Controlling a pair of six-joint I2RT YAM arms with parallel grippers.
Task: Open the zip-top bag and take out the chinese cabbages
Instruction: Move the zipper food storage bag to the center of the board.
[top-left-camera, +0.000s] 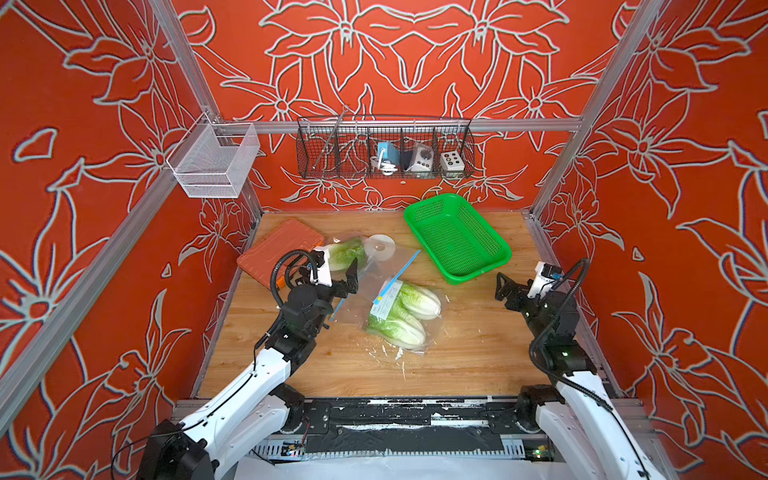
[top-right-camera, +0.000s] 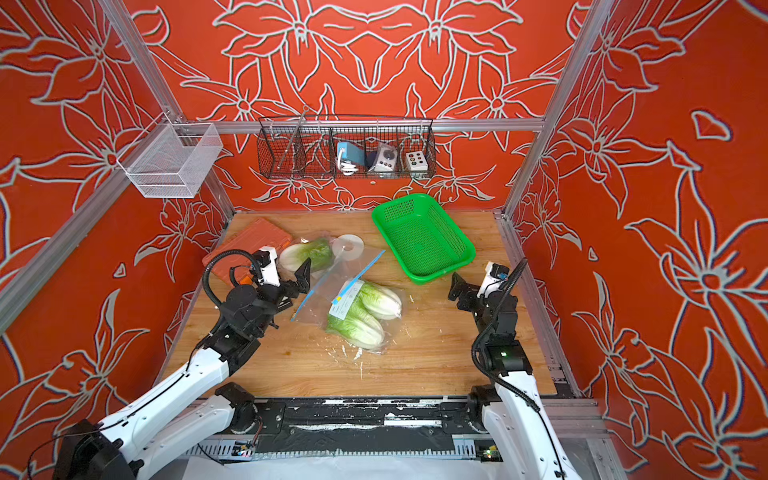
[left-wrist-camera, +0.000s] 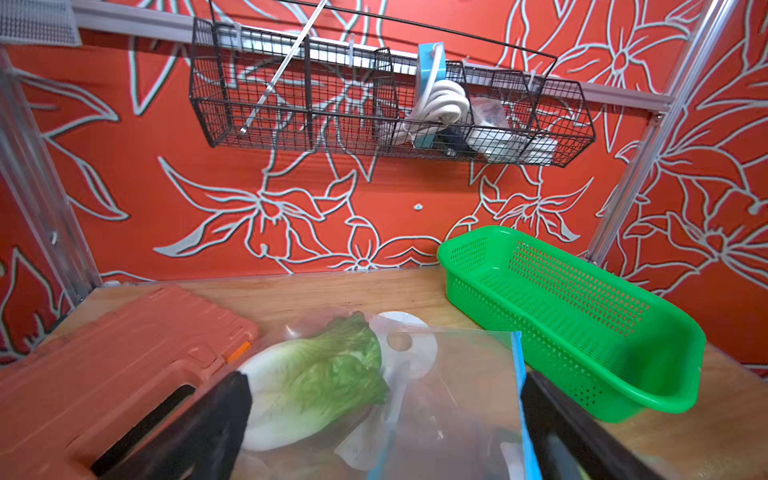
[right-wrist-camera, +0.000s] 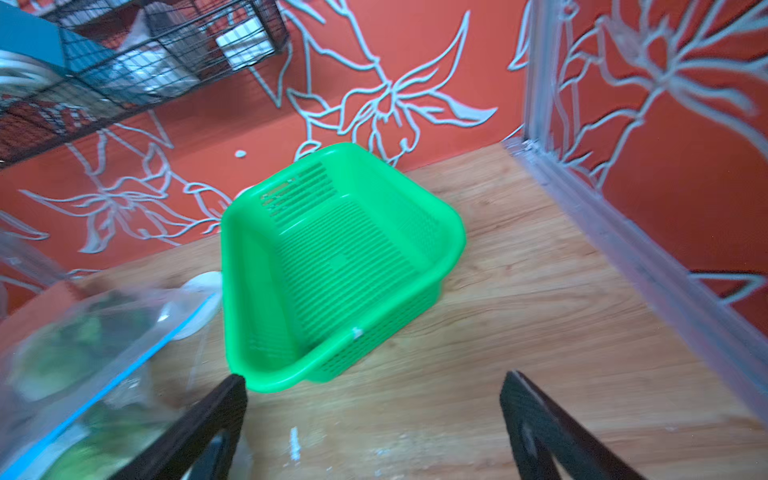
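The clear zip-top bag (top-left-camera: 365, 286) lies flat mid-table, its blue zip strip (top-left-camera: 399, 270) running diagonally. Two chinese cabbages (top-left-camera: 419, 299) (top-left-camera: 399, 328) lie inside it, beside a white label. A third cabbage (top-left-camera: 345, 251) (left-wrist-camera: 316, 382) lies beyond the zip strip near the orange case, with clear film around it. My left gripper (top-left-camera: 338, 270) (left-wrist-camera: 384, 386) is open high above the bag's mouth end, holding nothing. My right gripper (top-left-camera: 500, 286) (right-wrist-camera: 374, 380) hangs open over bare wood, right of the bag.
A green plastic basket (top-left-camera: 482, 269) stands at the back right, close to my right gripper. An orange case (top-left-camera: 278, 249) lies at the back left, with a white disc (top-left-camera: 380, 245) beside the loose cabbage. Leaf scraps (top-left-camera: 399, 353) dot the wood. Wire baskets (top-left-camera: 384, 149) hang on the walls.
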